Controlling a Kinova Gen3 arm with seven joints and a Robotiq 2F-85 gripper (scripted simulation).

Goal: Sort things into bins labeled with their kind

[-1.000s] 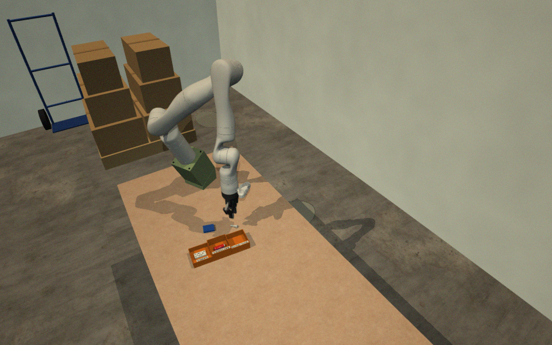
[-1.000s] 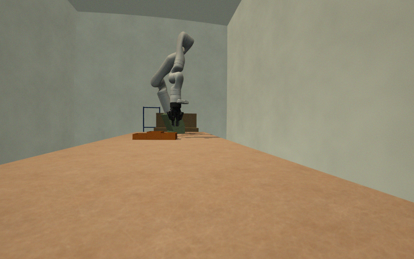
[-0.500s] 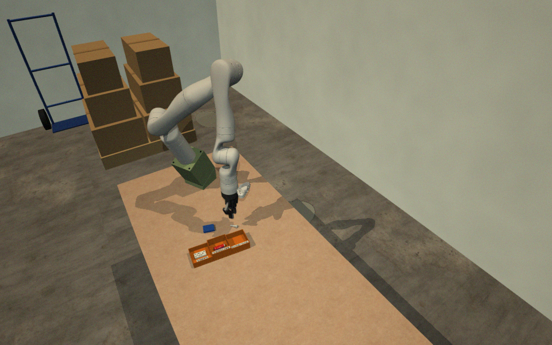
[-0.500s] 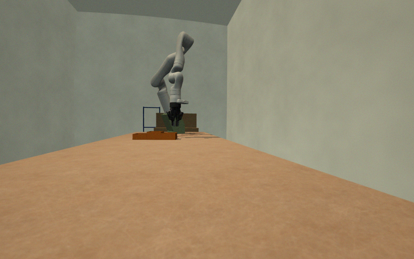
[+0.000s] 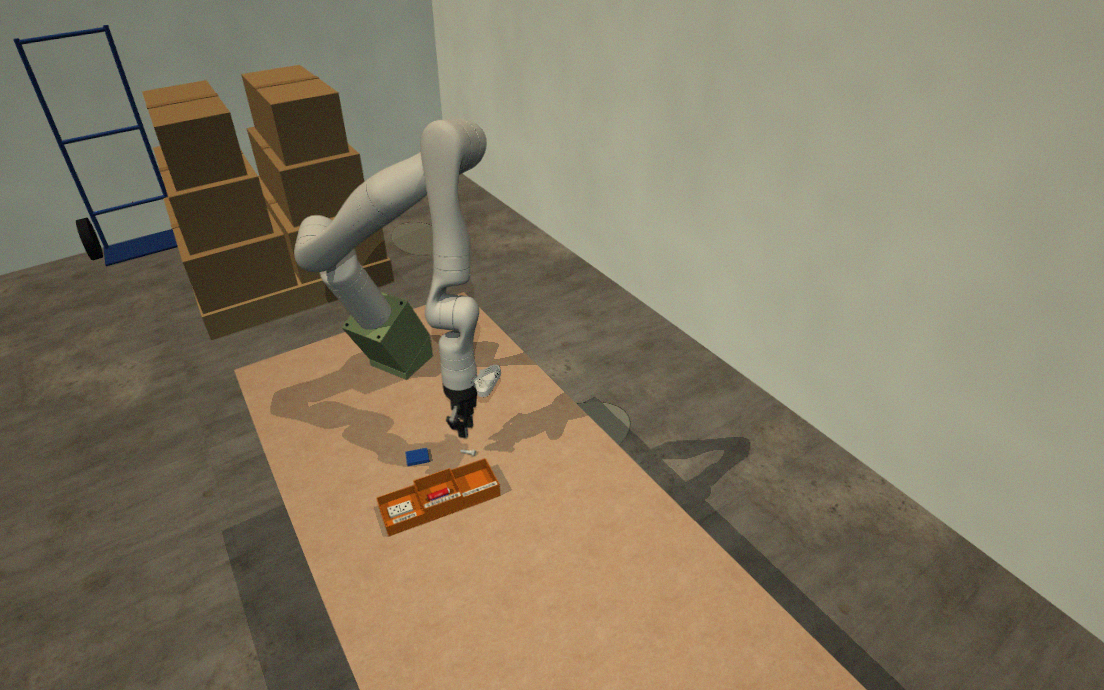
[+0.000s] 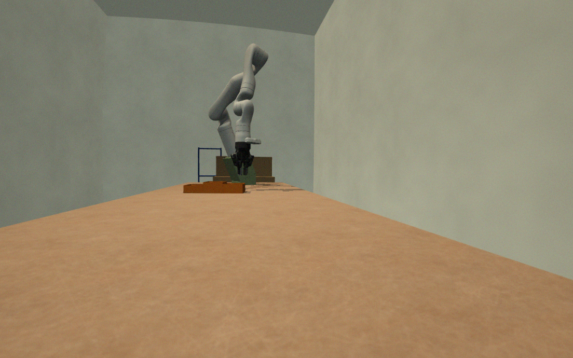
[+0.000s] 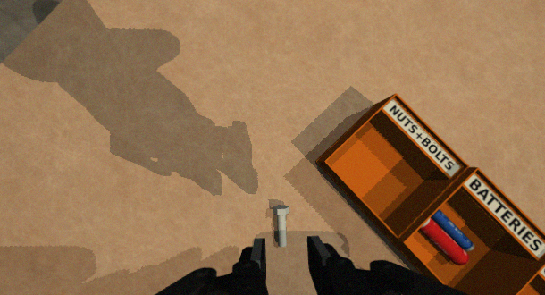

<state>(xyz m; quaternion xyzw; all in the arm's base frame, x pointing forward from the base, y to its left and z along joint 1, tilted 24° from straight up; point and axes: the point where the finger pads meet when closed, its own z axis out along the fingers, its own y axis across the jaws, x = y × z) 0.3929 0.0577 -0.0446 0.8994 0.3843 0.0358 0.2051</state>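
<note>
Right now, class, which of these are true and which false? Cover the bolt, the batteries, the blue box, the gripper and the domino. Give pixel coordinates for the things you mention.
1. The bolt (image 5: 468, 451) (image 7: 280, 224) lies in the NUTS+BOLTS bin (image 5: 494, 478) (image 7: 356, 126). False: it lies on the table.
2. The red battery (image 5: 438, 493) (image 7: 446, 243) and blue battery (image 7: 453, 230) share the BATTERIES bin. True.
3. The blue box (image 5: 417, 456) is outside the bins. True.
4. The gripper (image 5: 464, 435) (image 6: 242, 172) (image 7: 287, 252) holds the bolt. False: its fingers are apart, holding nothing.
5. The domino (image 5: 399, 508) is in a bin. True.
</note>
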